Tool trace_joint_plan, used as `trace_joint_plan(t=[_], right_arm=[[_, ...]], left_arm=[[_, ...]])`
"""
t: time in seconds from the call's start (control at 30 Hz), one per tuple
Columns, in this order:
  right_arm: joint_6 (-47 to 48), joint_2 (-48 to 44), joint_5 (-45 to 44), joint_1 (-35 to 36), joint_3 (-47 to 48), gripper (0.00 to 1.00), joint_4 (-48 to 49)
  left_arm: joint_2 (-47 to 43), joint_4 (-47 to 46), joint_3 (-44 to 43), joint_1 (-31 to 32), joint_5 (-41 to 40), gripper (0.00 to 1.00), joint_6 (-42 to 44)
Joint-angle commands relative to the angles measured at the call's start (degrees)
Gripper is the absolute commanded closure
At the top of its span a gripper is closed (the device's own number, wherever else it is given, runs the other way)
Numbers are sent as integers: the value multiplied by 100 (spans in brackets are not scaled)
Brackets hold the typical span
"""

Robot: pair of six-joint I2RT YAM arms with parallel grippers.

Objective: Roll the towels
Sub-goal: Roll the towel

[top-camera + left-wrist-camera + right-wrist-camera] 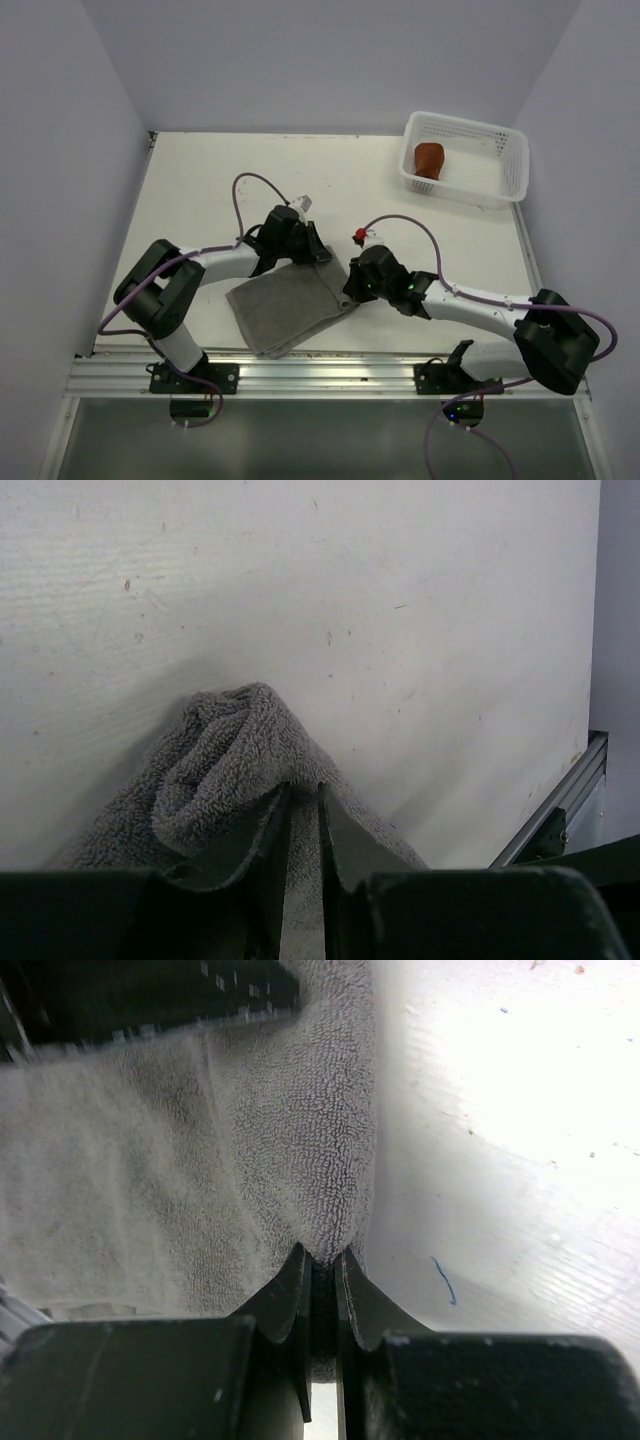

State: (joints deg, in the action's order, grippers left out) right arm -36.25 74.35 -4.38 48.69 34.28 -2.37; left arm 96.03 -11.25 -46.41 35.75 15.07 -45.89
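The grey towel (285,305) lies mostly flat near the table's front edge. My left gripper (318,252) is slightly open at its far corner; in the left wrist view the jaws stand a little apart at a bunched fold of grey towel (225,770) at the gripper (303,792). My right gripper (350,290) is shut on the towel's right corner; in the right wrist view the gripper (322,1258) pinches the towel's edge (300,1130). The rust-brown towel (430,158) sits rolled in the white mesh basket (505,170).
The basket stands at the far right corner of the white table (350,190). A metal rail (320,375) runs along the front edge. Purple cables arch over both arms. White walls enclose the table.
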Motion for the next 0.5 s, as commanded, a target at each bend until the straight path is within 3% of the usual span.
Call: trace_joint_plan(t=[0.0,0.17,0.47], right_arm=[[715,-228,-888,307,228,100,-668],[1023,-123,-1872,1071,412,100,-975],[1076,519,-3489,1626,1018,100,-1669]], left_arm=[[-102,351,-350,-41,-224,79,159],[-76,465,-684,-41,-145,78,185],[-242,501,-729,-41,-101,78,142]])
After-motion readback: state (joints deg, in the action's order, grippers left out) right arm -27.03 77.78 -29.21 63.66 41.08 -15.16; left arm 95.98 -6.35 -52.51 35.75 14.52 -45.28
